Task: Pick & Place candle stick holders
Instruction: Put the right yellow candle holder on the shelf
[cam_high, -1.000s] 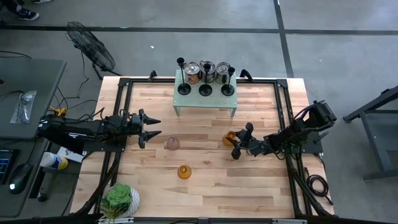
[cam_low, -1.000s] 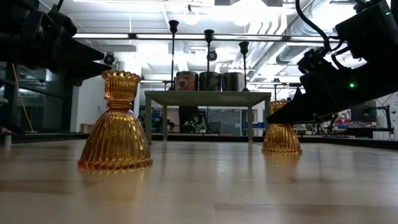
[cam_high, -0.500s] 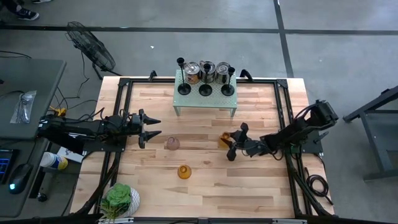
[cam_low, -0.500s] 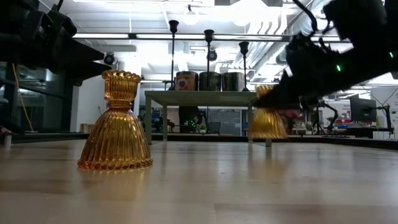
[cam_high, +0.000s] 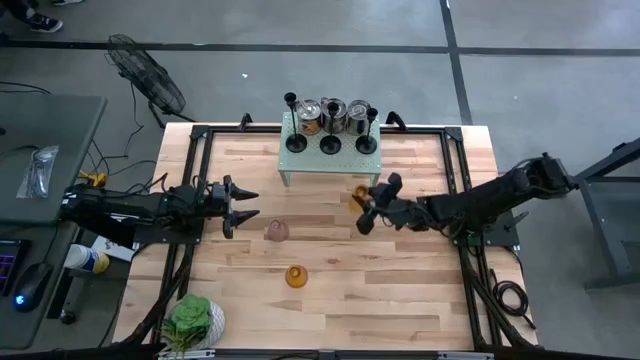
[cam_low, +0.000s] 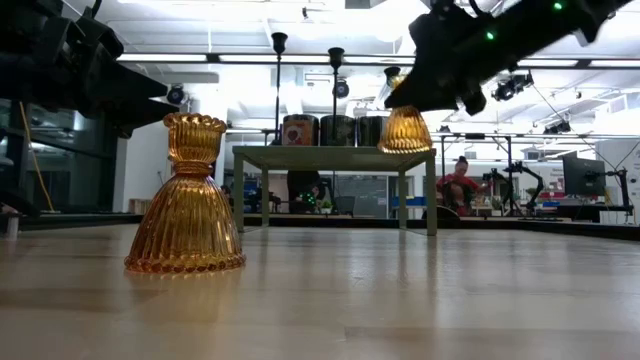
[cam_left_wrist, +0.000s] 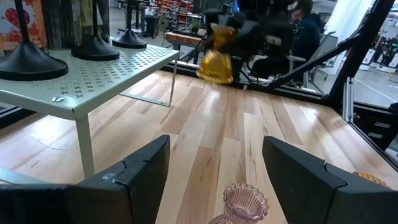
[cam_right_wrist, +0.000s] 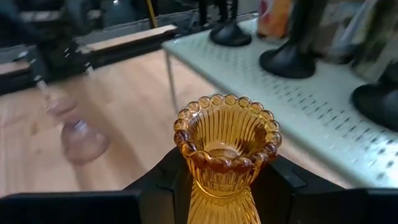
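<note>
Amber glass holder (cam_high: 360, 193), pinched in the right gripper (cam_high: 368, 208), rides airborne toward the perforated shelf (cam_high: 303, 160); next, set it down there upright

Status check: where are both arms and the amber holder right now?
Right gripper shut on amber holder, lifted beside the small shelf. Left gripper open, waiting near pink holder. Second amber holder on table.
</note>
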